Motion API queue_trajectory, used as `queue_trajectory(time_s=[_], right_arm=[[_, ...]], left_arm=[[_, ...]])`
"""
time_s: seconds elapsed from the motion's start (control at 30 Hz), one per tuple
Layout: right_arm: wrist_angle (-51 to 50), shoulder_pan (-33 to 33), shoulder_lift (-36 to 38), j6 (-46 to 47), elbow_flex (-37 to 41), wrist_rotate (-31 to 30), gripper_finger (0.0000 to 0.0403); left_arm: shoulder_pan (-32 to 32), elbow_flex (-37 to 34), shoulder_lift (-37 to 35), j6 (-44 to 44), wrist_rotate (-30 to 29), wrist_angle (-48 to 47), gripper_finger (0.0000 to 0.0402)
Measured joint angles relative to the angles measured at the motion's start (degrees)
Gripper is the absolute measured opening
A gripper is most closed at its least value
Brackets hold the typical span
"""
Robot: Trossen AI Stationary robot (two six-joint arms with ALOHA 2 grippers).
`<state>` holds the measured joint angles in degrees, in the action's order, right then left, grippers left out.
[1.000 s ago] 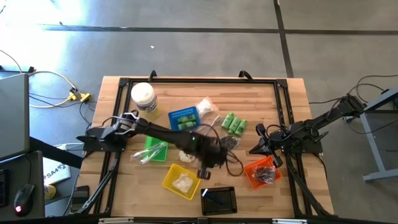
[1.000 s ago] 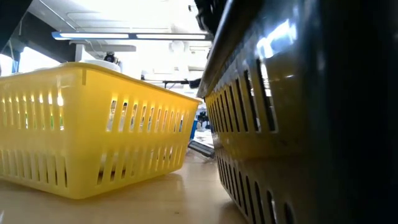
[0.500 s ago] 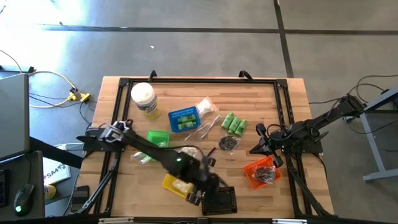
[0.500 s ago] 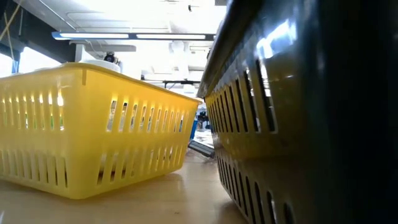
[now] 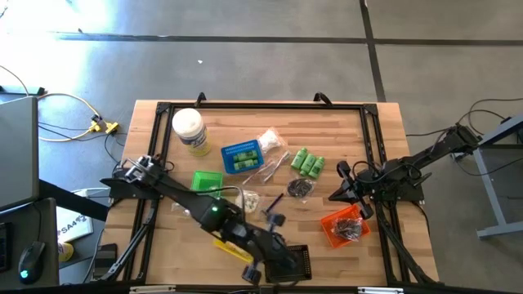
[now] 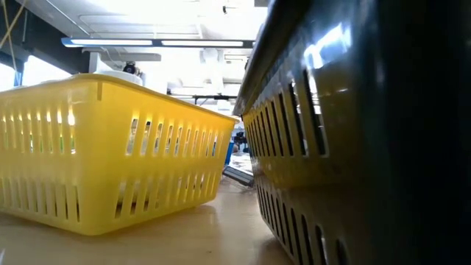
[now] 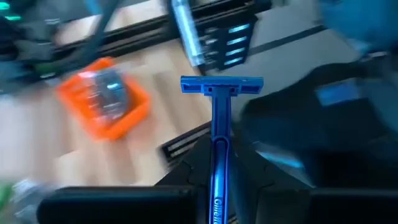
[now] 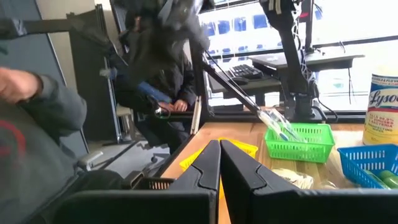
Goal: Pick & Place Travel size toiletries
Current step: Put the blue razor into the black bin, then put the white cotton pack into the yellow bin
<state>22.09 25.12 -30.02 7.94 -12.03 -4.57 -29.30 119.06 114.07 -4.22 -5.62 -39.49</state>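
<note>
My left gripper [image 5: 280, 260] is above the black mesh basket [image 5: 296, 263] at the table's near edge and is shut on a blue razor [image 7: 219, 106]. My right gripper [image 5: 337, 194] is shut and empty at the table's right side, its fingers together in the right wrist view [image 8: 219, 163]. Green bottles [image 5: 309, 163], clear sachets [image 5: 274, 167], white packets [image 5: 270, 140] and dark pieces [image 5: 301, 188] lie on the table's middle. My left gripper pinches the razor's handle [image 7: 214, 186] between its two fingers [image 7: 180, 177]. The handle runs along the fingers, and the razor's head [image 7: 221, 84] sticks out past the fingertips. The razor is lifted clear, slants downward, and points toward the table's right side.
A yellow basket [image 5: 231, 242] lies partly under the left arm. An orange basket [image 5: 343, 224] holds some items at the right. A green basket [image 5: 207, 181], a blue basket [image 5: 241, 155] and a white-lidded jar [image 5: 188, 131] stand toward the left and far side. People sit beyond the table [image 8: 155, 68].
My left gripper has gone from the table's middle toward the near edge, and now stands over the black basket.
</note>
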Motion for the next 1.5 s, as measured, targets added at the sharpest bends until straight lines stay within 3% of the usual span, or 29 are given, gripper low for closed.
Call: queue_trajectory(time_s=[0.1, 0.5, 0.8, 0.9, 1.3, 1.5], right_arm=[[0.07, 0.01, 0.0, -0.06, 0.0, -0.01, 0.0003], [0.5, 0.0, -0.04, 0.0, 0.01, -0.01, 0.0003], [1.36, 0.01, -0.02, -0.21, 0.02, 0.1, 0.0003], [1.32, 0.0, -0.02, -0.42, 0.02, 0.14, 0.0003], [1.27, 0.01, -0.02, -0.42, 0.02, 0.32, 0.0003], [1.25, 0.02, -0.02, -0.34, 0.02, 0.32, 0.0003]], left_arm=[[0.54, -1.6, 3.1, -0.42, 3.57, 3.37, 0.0025], [0.58, -4.43, 15.97, -4.14, 2.4, 11.83, 0.0025], [2.41, -4.41, 18.42, -5.3, 1.35, 10.64, 0.0026], [2.79, -4.43, 18.66, -5.28, 1.3, 10.46, 0.0052], [2.87, -4.3, 18.68, -3.64, 1.61, 8.36, 0.0228], [3.06, 6.17, 14.43, -3.74, 1.58, -9.82, 0.0255]])
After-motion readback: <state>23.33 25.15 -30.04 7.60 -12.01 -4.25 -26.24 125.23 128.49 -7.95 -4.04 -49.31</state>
